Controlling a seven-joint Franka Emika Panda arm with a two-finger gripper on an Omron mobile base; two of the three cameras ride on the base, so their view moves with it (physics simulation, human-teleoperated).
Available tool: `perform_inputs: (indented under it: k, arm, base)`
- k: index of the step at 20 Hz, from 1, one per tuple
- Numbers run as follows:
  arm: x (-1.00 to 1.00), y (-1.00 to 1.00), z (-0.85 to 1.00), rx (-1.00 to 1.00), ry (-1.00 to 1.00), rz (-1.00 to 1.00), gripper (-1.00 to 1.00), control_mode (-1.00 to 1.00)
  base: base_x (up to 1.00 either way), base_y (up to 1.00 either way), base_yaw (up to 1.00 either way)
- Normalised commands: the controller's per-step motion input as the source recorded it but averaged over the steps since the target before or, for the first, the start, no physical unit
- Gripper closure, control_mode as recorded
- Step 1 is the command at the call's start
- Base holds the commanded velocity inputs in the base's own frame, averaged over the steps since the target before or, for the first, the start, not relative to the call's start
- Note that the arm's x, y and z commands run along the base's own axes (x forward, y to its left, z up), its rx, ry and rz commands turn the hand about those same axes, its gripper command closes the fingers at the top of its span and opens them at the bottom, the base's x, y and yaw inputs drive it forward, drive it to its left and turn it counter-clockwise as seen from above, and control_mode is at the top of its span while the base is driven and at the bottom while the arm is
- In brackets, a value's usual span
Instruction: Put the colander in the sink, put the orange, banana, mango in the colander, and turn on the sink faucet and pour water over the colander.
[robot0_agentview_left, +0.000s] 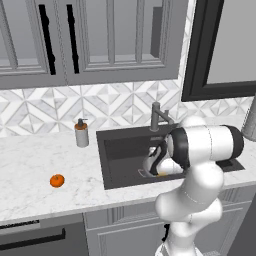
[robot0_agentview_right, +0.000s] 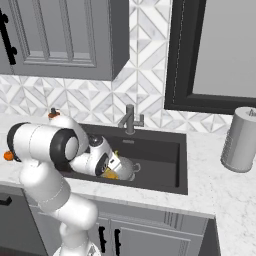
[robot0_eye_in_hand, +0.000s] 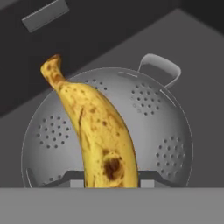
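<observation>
The tool (robot0_eye_in_hand: 111, 183) was clamped on the banana (robot0_eye_in_hand: 94, 131), its two dark tips showing at either side of the fruit's lower end at the bottom of the hand view. The relation that mattered was vertical: the banana hung directly over the colander (robot0_eye_in_hand: 166, 131), which sat in the sink (robot0_agentview_left: 125, 150) with one loop handle toward the upper right of the hand view. The fruit's long axis ran from the bottom centre of that frame up to the upper left, its brown tip reaching past the colander's rim. As I judged it, a short drop and release would land it inside, though the overhanging tip might catch the rim.

The hand view did not show the rest of the kitchen. The left base view showed the orange (robot0_agentview_left: 57, 180) lying on the tabletop (robot0_agentview_left: 30, 170) at lower left, well apart from the sink, with the sink faucet (robot0_agentview_left: 156, 116) behind the basin. The right base view showed the tool low over the colander, a patch of yellow at its tip. The mango could not be made out with certainty.
</observation>
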Motion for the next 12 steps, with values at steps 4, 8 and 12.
perform_inputs:
  k: [4, 8, 12]
  arm:
    - [0.0, -0.03, -0.19, 0.0, -0.06, 0.0, 1.0, -1.0]
    - [0.0, 0.0, -0.02, 0.0, -0.06, 0.0, -1.0, -1.0]
    - [0.0, 0.0, 0.01, 0.0, -0.04, 0.0, -1.0, -1.0]
  base:
    - [0.0, 0.0, 0.0]
    - [0.0, 0.0, 0.0]
    - [0.0, 0.0, 0.0]
